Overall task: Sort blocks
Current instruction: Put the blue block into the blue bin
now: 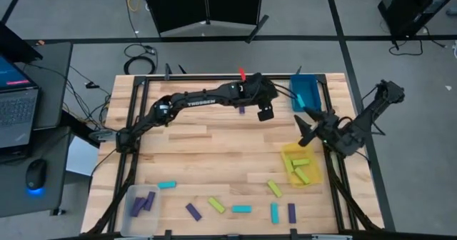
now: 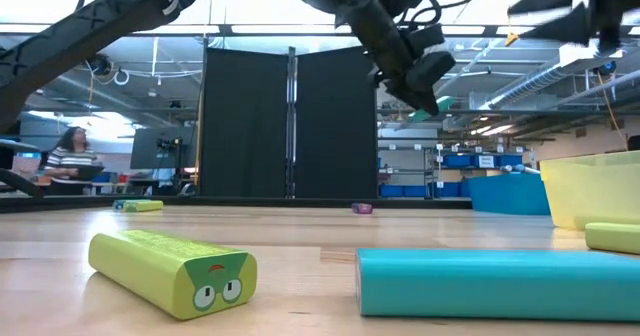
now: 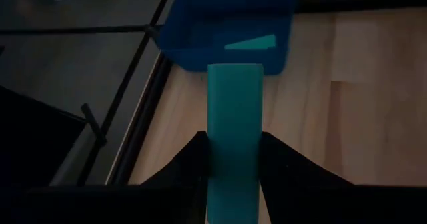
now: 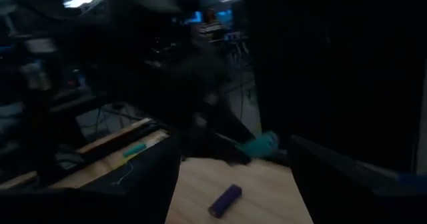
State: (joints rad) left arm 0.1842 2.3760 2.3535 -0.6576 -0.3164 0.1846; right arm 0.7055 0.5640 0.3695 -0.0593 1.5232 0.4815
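Robotics lab — storage shelves (image 2: 480,166), laptop (image 1: 16,101)

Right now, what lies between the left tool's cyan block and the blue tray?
Only bare wood. In the left wrist view, the left tool grips the cyan block, whose far end nearly meets the blue tray, which already holds another cyan block.

Purple, cyan, yellow-green blocks (image 1: 241,208) scattered.

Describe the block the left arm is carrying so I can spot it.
Find the blue tray at the table's far right corner. Just beside it, the left gripper has its jaws shut on a cyan block, the only block off the table.
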